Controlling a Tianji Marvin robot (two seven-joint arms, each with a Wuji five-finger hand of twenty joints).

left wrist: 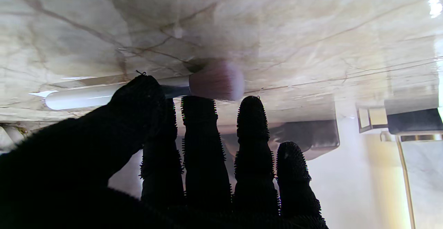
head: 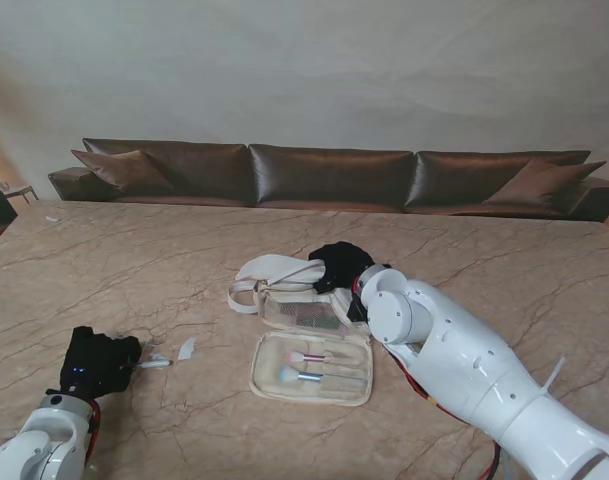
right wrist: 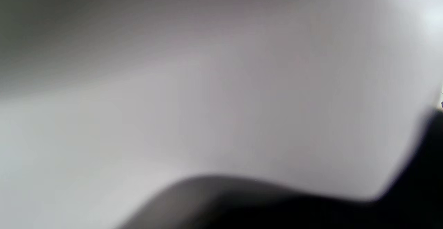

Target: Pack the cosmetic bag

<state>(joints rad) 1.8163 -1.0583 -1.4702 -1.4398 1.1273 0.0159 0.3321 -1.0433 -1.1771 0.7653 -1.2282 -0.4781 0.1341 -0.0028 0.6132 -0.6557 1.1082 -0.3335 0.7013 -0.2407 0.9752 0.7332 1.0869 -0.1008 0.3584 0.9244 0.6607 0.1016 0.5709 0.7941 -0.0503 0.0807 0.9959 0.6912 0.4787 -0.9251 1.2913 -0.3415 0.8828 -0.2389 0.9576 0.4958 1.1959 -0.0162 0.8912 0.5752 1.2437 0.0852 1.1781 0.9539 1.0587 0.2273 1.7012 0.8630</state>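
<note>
The cream cosmetics bag (head: pixel 259 375) lies unzipped in the middle of the marble table, with two brushes (head: pixel 309 367) in its nearer half and a clear pocket (head: pixel 302 315) in its farther half. My right hand (head: pixel 338 266), in a black glove, rests on the bag's far flap; its wrist view is only a grey blur. My left hand (head: pixel 98 363) (left wrist: pixel 207 159) is at the near left, fingers (left wrist: pixel 252 125) spread. A white-handled brush (head: pixel 155 363) (left wrist: pixel 214 83) with pink bristles is held between its thumb and fingers, and the thumb overlaps its handle.
A small white piece (head: pixel 187 348) lies just beyond the held brush. The bag's strap (head: pixel 246 295) loops out to the left. A brown leather sofa (head: pixel 334 175) runs along the table's far edge. My right arm (head: pixel 464 370) crosses the near right of the table.
</note>
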